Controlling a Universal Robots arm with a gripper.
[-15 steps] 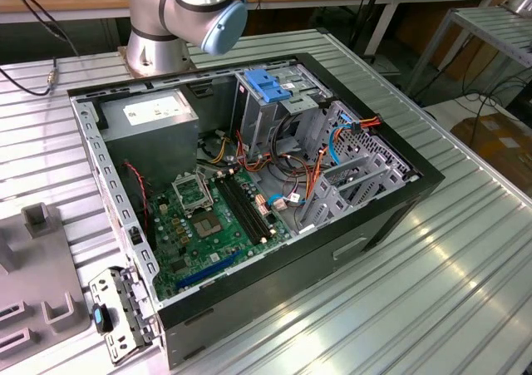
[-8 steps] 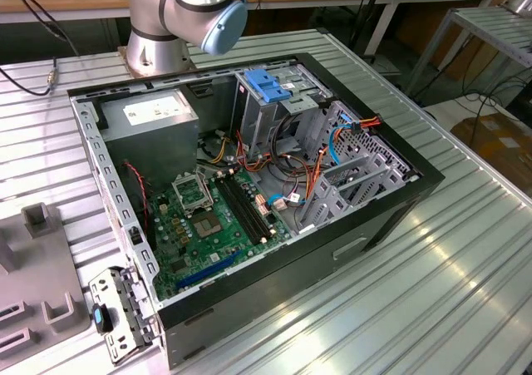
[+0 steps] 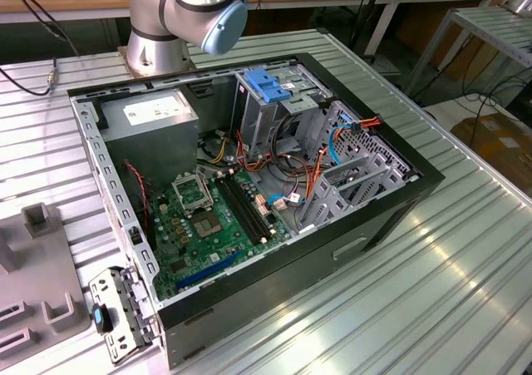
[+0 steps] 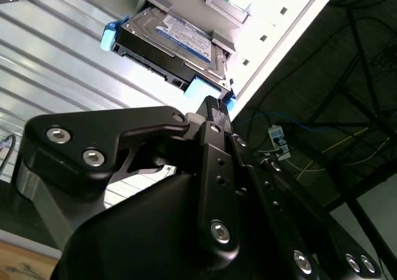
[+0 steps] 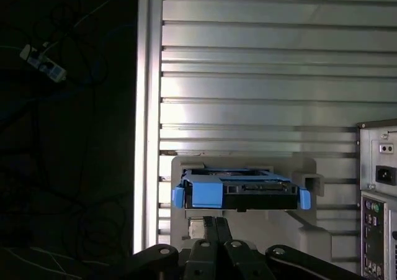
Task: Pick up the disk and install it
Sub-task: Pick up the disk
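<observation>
We see the disk (image 5: 248, 190) standing on edge in a pale grey holder (image 5: 242, 165) on the ribbed metal table (image 5: 260, 75), outside the computer case (image 5: 378, 193), whose rear panel stands beside the holder in the first wrist view; its blue side rails show at both ends and its connector edge faces the camera. In the second wrist view the disk (image 4: 173, 41) shows its white and dark-blue label, with a blue rail at each end. The gripper (image 5: 215, 221) sits close before the disk; its claw looks clenched, the fingers (image 5: 220, 227) drawn together with nothing between them; in the second wrist view the gripper (image 4: 214, 103) reaches just beside the nearer blue rail, and we cannot tell whether it touches. In the exterior view the open computer case (image 3: 399, 200) lies on its side in the middle of the frame on the table (image 3: 432, 292); inside it we see the green motherboard (image 3: 216, 217), the grey power-supply box (image 3: 158, 121) toward the upper left, and the drive cage (image 3: 270, 88) with its light-blue top at upper centre; the arm (image 3: 187, 9) rises at the top of the frame, behind the case; a grey moulded fixture (image 3: 33, 267) rests at the exterior view's lower left.
</observation>
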